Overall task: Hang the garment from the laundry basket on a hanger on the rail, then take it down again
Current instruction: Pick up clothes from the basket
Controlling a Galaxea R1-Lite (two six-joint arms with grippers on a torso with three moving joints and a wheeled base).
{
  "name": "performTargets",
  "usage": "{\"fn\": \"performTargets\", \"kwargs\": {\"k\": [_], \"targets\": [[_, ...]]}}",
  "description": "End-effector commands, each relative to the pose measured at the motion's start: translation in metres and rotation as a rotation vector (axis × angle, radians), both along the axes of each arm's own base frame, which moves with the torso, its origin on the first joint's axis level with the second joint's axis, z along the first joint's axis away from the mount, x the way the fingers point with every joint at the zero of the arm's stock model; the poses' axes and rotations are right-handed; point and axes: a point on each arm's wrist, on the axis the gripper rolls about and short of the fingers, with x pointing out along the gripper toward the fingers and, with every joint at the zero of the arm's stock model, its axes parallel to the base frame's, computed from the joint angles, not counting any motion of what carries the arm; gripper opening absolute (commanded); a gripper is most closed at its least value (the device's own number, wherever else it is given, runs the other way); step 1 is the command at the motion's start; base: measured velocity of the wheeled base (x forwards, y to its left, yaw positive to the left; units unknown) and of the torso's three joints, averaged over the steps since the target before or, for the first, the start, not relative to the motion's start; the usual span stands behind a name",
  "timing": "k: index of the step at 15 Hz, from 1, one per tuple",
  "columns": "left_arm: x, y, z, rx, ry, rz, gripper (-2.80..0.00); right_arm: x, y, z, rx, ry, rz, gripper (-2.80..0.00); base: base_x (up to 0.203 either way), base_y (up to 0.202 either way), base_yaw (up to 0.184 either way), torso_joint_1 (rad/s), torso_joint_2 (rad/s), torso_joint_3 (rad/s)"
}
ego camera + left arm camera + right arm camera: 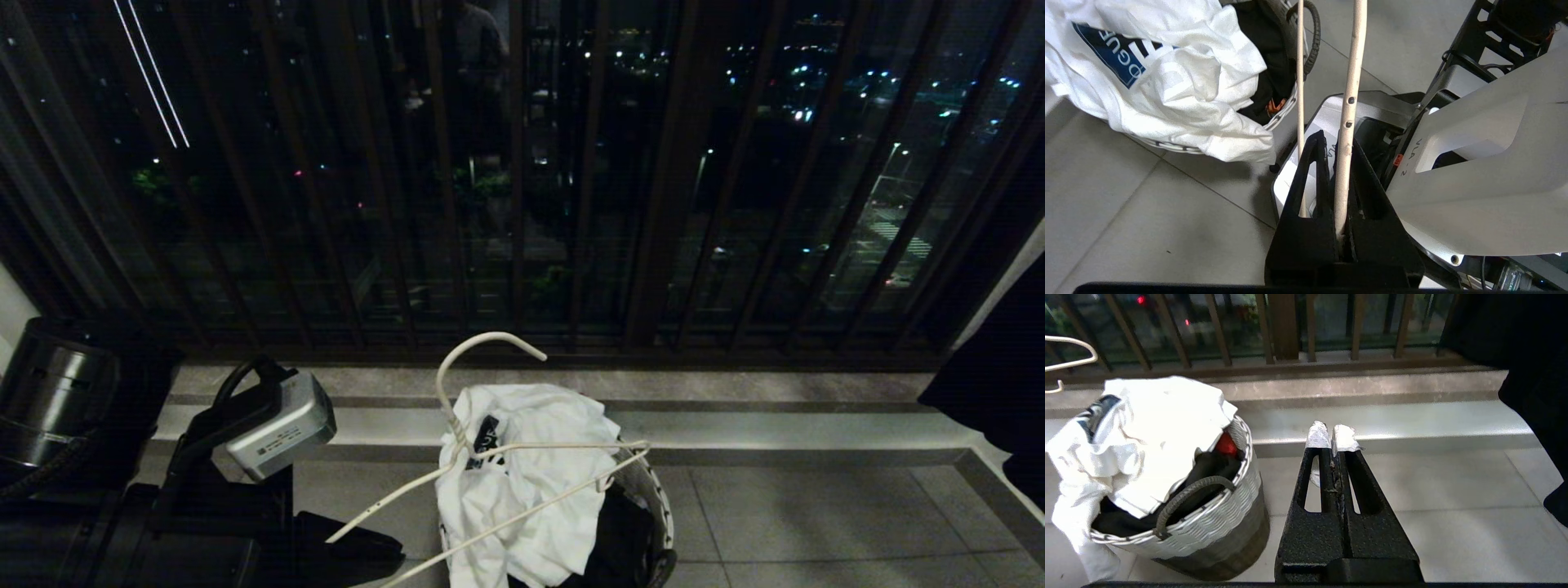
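A: Okay, quick, where's your left gripper [1340, 163]?

B: Low on your left side, jaws pinched on one wire of the hanger [490, 457]. You can see the wire run up between the fingers in the left wrist view.

A: And the garment [522, 482]?

B: Heaped in the laundry basket [657, 506], spilling over the rim, print facing up. It sits just forward and to the right of your left gripper.

A: Hanger axis?

B: Long bar runs diagonally from your gripper up across the shirt; the hook [482, 351] stands above the pile, pointing away from you.

A: Right gripper [1333, 435]?

B: Pressed together, empty, parked beside the basket on the other side. Your left is the nearer working hand; I'd judge the right has to pick the shirt.

A: Rail?

B: Not in view.
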Motion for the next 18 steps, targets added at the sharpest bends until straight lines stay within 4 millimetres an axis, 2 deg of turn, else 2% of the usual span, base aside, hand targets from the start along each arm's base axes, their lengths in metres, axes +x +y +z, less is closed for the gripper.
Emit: {"fn": "performTargets", "kwargs": {"k": [1,18], "targets": [[-0.0005,0.0002,0.0004,-0.002,-0.002,-0.003,-2.8,0.0001,0.0,0.0002,0.0,0.0,0.001,-2.8,0.0,0.0,0.0,0.002,0.0,-0.202],[-0.0072,0.0038,0.0041,-0.014,-0.03,-0.008,-2.8,0.0001,0.0,0.0001,0.0,0.0,0.001,-2.8,0.0,0.0,0.0,0.003,0.0,-0.198]]}}
